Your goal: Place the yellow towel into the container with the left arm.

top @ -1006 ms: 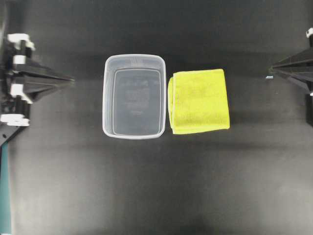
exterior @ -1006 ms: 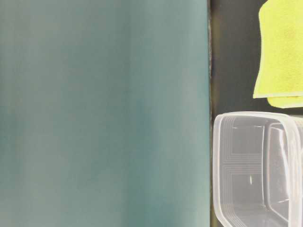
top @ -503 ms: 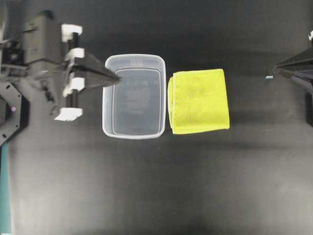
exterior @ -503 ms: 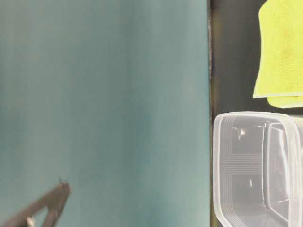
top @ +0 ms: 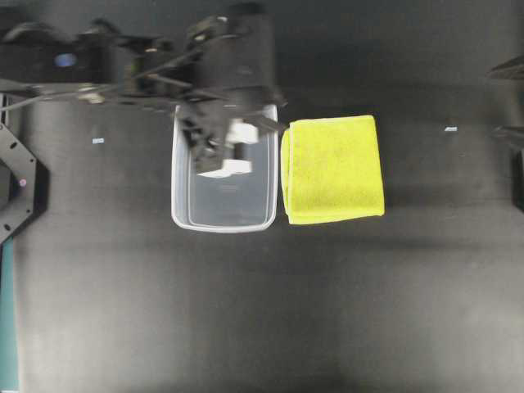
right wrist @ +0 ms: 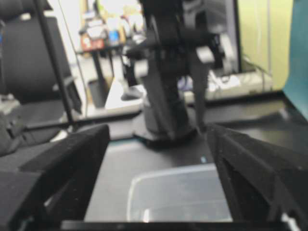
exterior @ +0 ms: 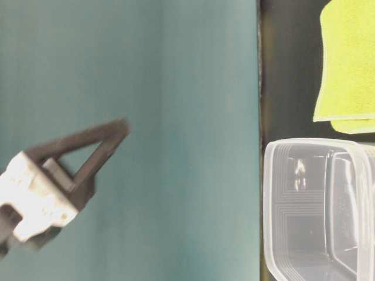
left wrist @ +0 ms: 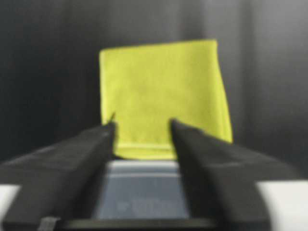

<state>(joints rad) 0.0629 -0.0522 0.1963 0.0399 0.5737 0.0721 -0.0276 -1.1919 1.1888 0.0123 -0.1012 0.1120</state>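
Since before, my left gripper (left wrist: 142, 126) advanced over the container (top: 223, 219), jaws apart; yellow towel (top: 333, 169) beside; right gripper (right wrist: 159, 132) spread wide.

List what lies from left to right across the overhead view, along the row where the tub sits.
Clear translucent plastic rectangular container, with the black left arm's gripper above its far end → bright yellow-green folded towel → black right arm at the edge.
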